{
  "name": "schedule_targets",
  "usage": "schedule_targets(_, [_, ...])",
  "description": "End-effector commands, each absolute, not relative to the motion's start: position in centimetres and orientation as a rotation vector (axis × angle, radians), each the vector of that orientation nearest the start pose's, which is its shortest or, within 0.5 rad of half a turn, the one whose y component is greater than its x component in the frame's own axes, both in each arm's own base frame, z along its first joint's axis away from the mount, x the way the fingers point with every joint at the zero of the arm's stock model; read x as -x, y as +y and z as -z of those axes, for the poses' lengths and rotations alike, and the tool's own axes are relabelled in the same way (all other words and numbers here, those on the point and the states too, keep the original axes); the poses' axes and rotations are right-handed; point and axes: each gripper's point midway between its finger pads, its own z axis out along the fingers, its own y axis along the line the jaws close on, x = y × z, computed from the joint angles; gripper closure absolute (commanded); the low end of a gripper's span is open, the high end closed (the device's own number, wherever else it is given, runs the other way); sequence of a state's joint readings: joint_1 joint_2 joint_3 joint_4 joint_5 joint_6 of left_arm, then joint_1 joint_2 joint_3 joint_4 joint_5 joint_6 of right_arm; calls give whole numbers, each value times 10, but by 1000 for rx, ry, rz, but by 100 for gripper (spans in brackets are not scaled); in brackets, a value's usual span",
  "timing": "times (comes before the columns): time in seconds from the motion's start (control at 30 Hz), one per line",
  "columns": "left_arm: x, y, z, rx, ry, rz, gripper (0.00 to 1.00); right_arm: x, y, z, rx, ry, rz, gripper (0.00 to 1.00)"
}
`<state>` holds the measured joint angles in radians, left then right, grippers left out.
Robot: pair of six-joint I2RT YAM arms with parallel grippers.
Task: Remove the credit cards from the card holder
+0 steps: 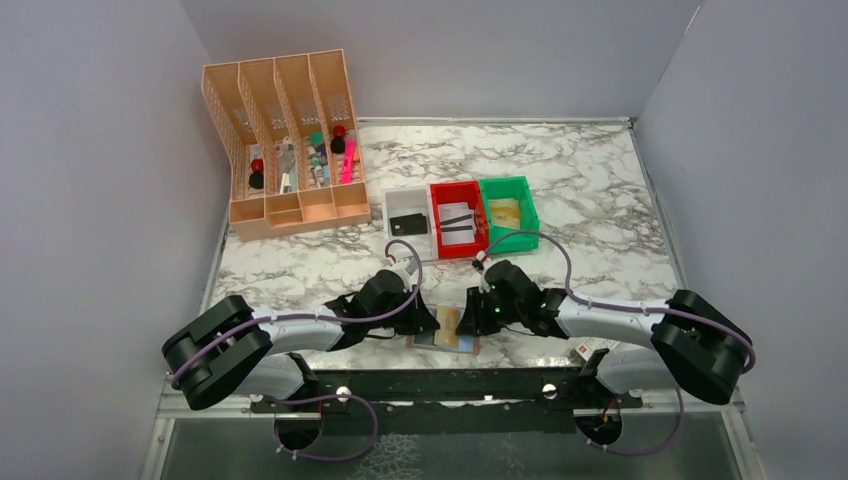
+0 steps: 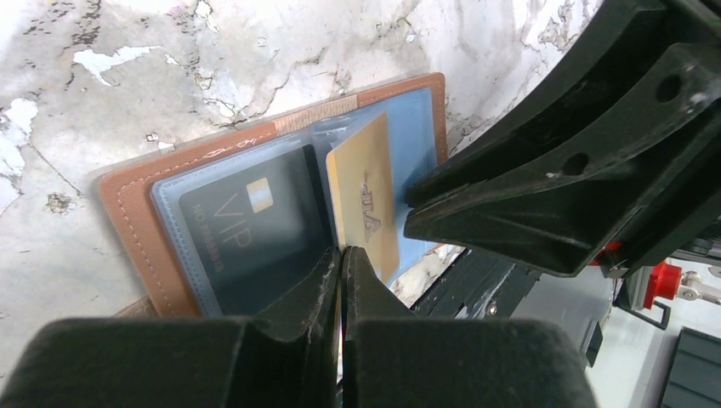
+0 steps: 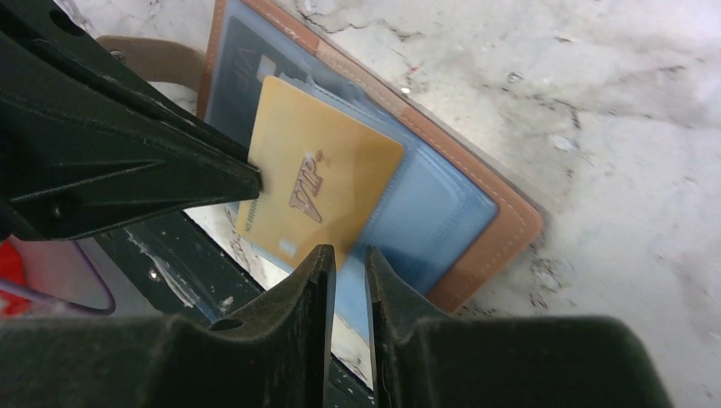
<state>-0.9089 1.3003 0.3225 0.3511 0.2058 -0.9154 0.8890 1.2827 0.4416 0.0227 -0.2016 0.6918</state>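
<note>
Down at the near edge of the marble table (image 2: 170, 68), the left gripper (image 2: 342, 253) has its pads pressed together with no gap, tips at the lower edge of the gold card (image 2: 366, 200); whether that edge is actually pinched cannot be told. Opposite it, the right gripper (image 3: 349, 255) stands a narrow slit apart, blue sleeve showing through the slit, with the gold card's corner just at its left fingertip and nothing clamped. Each gripper crowds the other's view of the card, one on either side. The gold card sits tilted and partly out of its clear pocket in the open card holder (image 3: 502, 229), which lies flat between the two grippers, and a dark card (image 2: 246, 229) lies fully sleeved in the neighbouring pocket. Further back, side by side, stand a white bin (image 1: 390, 212), a red bin (image 1: 433, 215) and a green bin (image 1: 530, 210), with a peach desk organiser (image 1: 285, 150) at the far left.
</note>
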Motion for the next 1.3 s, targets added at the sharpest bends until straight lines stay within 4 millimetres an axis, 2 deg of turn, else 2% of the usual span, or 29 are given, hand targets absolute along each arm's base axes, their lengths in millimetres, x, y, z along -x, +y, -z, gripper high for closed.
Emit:
schedule_targets(0.0, [-142,-297,-46,-162,2444,1187,94,-134,270,-17,426,2607,-909,75])
schedule_targets(0.13, [-140,-297,-46,-164,2444,1195,88,-146,243,2,306,2680,-653,76])
schedule_targets(0.2, [-142,-297,-50,-162,2430,1201,86,-146,235,7,287,2697,-596,79])
schedule_targets(0.33, [-142,-300,-58,-171,2398,1230,81,-140,233,14,285,2722,-601,84])
schedule_targets(0.63, [-139,-303,-64,-179,2374,1286,84,-137,235,17,279,2735,-623,85])
schedule_targets(1.0, [-140,-297,-70,-146,2335,1288,98,-136,231,22,270,2752,-591,86])
schedule_targets(1.27, [-138,-291,-64,-145,2350,1263,100,-135,228,25,266,2763,-574,86])
